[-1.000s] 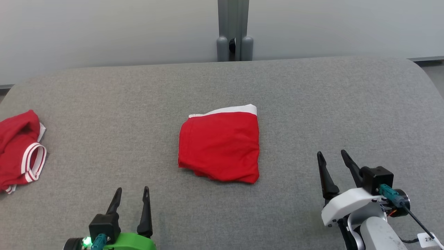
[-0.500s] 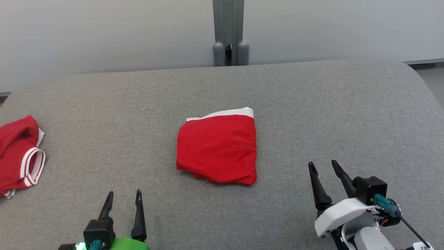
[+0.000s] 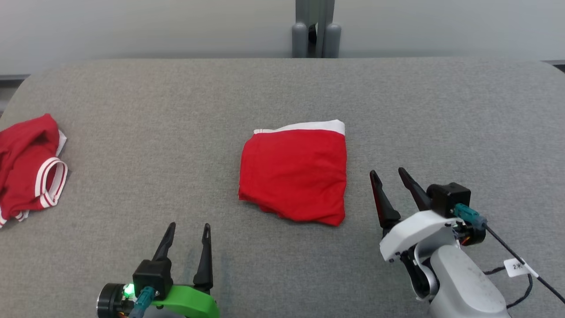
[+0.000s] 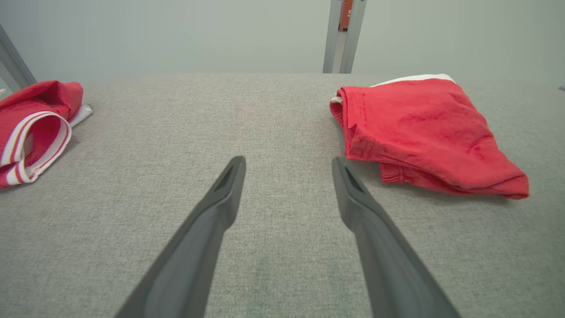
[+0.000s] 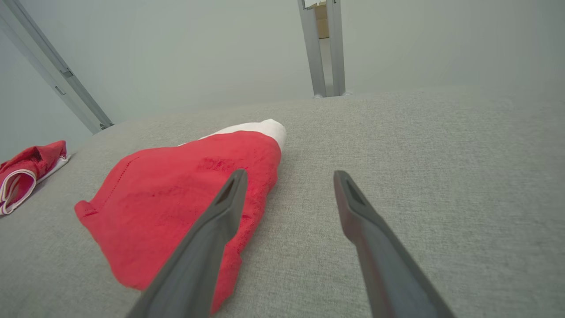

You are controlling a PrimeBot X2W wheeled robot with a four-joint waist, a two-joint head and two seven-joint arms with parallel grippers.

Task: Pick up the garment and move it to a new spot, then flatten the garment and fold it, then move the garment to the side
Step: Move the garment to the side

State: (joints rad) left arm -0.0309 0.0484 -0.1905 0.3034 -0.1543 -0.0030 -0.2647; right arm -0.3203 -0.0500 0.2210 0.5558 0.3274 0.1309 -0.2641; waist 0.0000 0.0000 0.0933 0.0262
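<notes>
2 red garments lie on 1 grey table (image 3: 441, 110). The folded garment (image 3: 293, 174) sits mid-table, near-square with no clear long axis, white band toward 12 o'clock. The crumpled garment (image 3: 28, 168) lies at 9 o'clock. The left gripper (image 3: 190, 226) at 7 o'clock and the right gripper (image 3: 388, 172) at 4 o'clock are both spread and empty.

The garment (image 3: 293, 174) is coloured plain red and edged on its far side by a white band. The second garment (image 3: 26, 170) is also red, with its cuff striped white and red. The table (image 3: 132, 110) is covered in flecked grey. The left gripper (image 3: 189, 225) is coloured black on green, the right gripper (image 3: 388, 171) black on white.
</notes>
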